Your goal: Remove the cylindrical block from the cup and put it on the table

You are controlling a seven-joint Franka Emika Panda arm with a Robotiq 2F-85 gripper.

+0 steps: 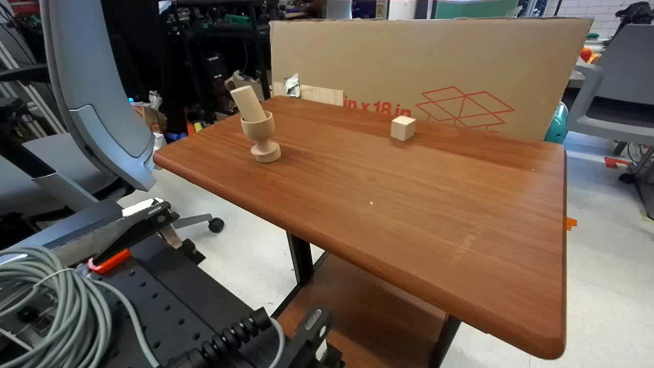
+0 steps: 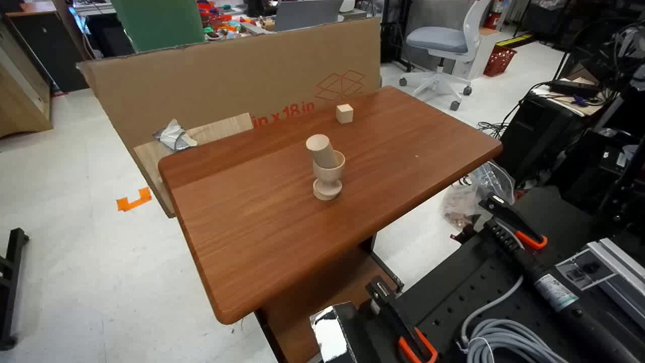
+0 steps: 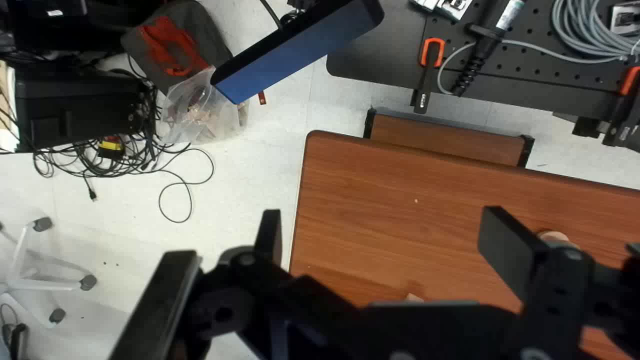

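Observation:
The cylindrical block, a plain tan wooden cylinder, leans tilted inside the cup in both exterior views (image 1: 249,104) (image 2: 323,150), its upper part sticking out above the rim. The cup, light wood on a round foot, stands upright on the reddish-brown table (image 1: 383,204) (image 2: 252,201) in both exterior views (image 1: 261,129) (image 2: 329,175). My gripper (image 3: 382,213) is open and empty in the wrist view, high above the table (image 3: 380,180); both exterior views leave it out. A round pale wooden piece (image 3: 552,236), apparently part of the cup, is mostly hidden behind the right-hand finger.
A small pale wooden cube (image 1: 403,128) (image 2: 344,114) sits near the table's cardboard-side edge; the gripper body mostly hides it in the wrist view (image 3: 414,297). A tall cardboard sheet (image 1: 434,61) (image 2: 227,80) stands along that edge. A black perforated bench (image 2: 453,302) holds clamps and coiled cable.

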